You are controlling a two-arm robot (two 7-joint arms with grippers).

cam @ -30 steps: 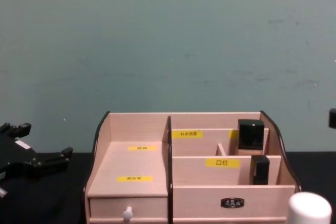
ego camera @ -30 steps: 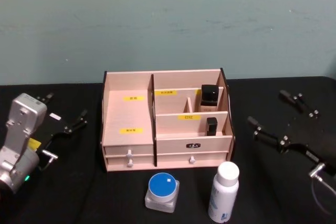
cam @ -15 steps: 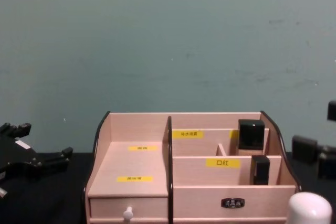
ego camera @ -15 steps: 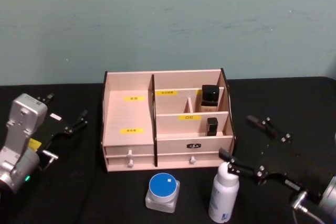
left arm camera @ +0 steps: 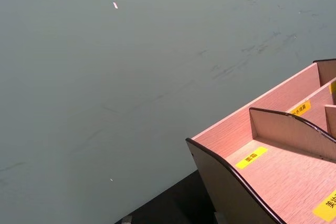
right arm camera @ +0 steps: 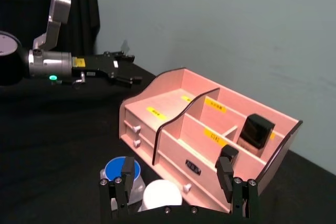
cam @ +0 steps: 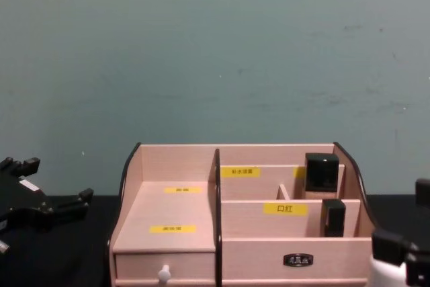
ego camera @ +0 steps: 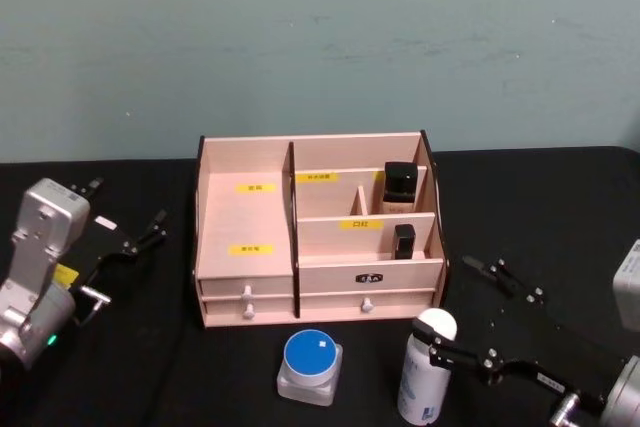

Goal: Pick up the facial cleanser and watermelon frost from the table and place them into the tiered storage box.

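I am aiming the wide right tool (ego camera: 452, 309) below the cap of the likely light, slippery facial cleanser (ego camera: 423, 379), left tool (ego camera: 126, 209) sitting wide at left.

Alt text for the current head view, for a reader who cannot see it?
The right tool, open, straddles the cap of a white-capped bottle standing in front of the tiered storage box, beside a blue-lidded jar. The left tool sits open to the left of the box.

Tiered storage box (ego camera: 245, 219) pale matt wood (dark edges); bottle (ego camera: 415, 395) smooth plastic; table (ego camera: 130, 367) black cloth.
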